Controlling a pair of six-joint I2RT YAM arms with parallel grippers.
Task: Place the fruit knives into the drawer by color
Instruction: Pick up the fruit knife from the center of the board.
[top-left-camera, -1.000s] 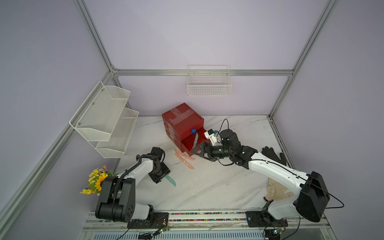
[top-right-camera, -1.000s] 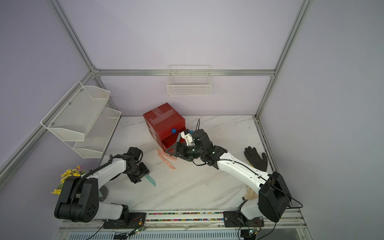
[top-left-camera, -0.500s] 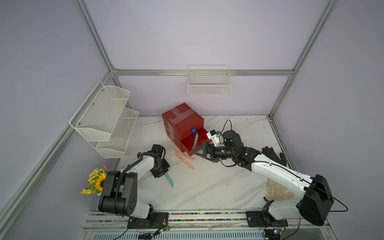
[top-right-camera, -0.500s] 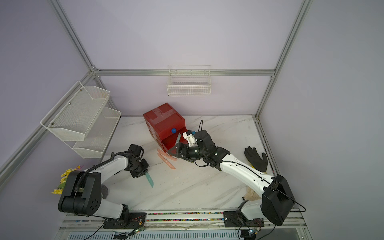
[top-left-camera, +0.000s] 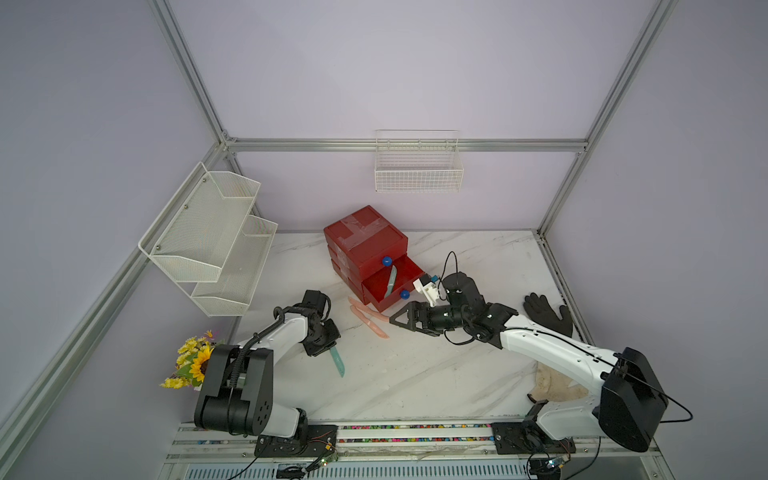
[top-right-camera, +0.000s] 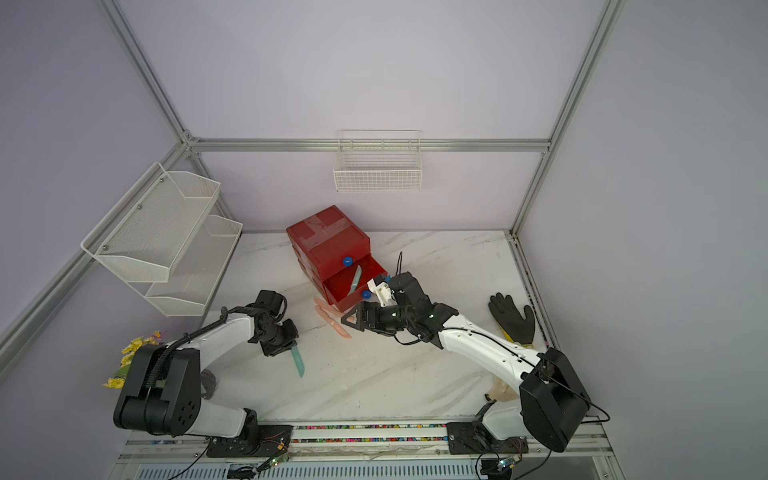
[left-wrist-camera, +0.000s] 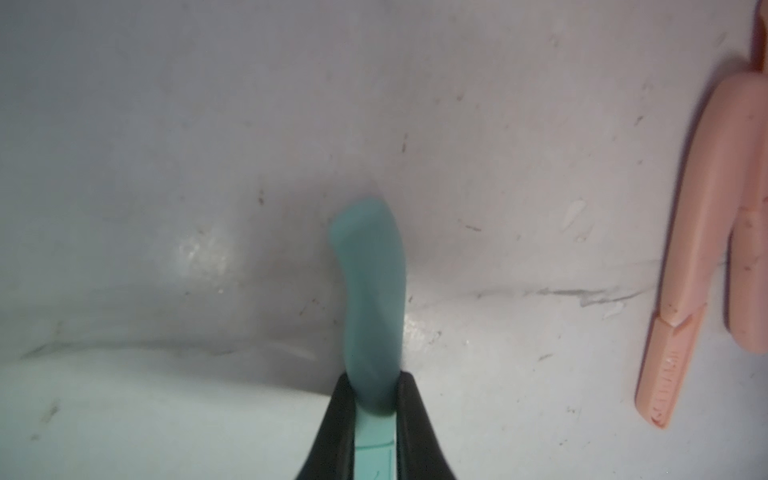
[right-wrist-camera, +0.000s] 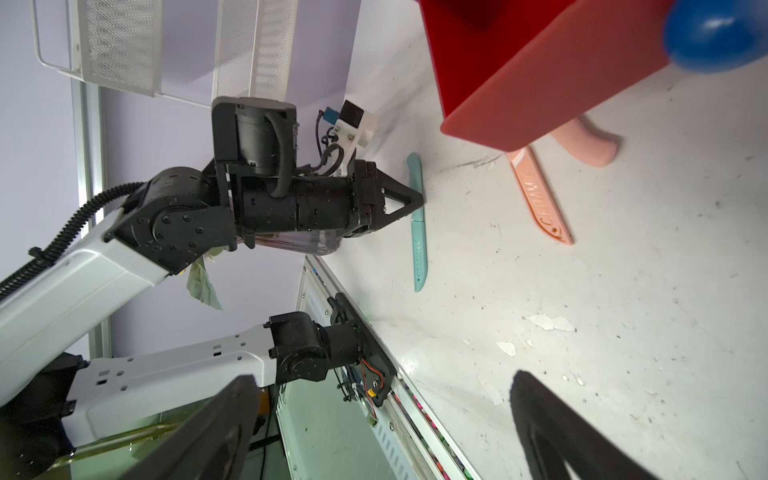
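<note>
The red drawer (top-left-camera: 365, 245) (top-right-camera: 328, 245) stands at the back middle of the marble table, with one lower drawer pulled out. A teal-looking fruit knife (top-left-camera: 390, 282) (top-right-camera: 355, 280) leans inside it. Two salmon-pink knives (top-left-camera: 368, 318) (top-right-camera: 332, 318) (left-wrist-camera: 698, 249) (right-wrist-camera: 540, 199) lie side by side just in front of it. My left gripper (top-left-camera: 328, 347) (top-right-camera: 286, 347) (left-wrist-camera: 374, 386) is shut on the handle of a teal knife (top-left-camera: 337, 363) (top-right-camera: 298, 361) (right-wrist-camera: 417, 232), low at the table. My right gripper (top-left-camera: 395, 322) (top-right-camera: 347, 322) (right-wrist-camera: 382, 380) hangs open and empty beside the pulled-out drawer.
A white two-tier mesh rack (top-left-camera: 216, 249) hangs on the left wall and a white wire basket (top-left-camera: 417, 166) on the back wall. A black glove (top-left-camera: 546, 313) lies at the right edge, a beige cloth (top-left-camera: 557, 384) under the right arm, and yellow flowers (top-left-camera: 189, 363) at the front left.
My left jaws have closed on the teal knife's handle. My right gripper has drifted a little away from the drawer toward the table's front and stays open.
</note>
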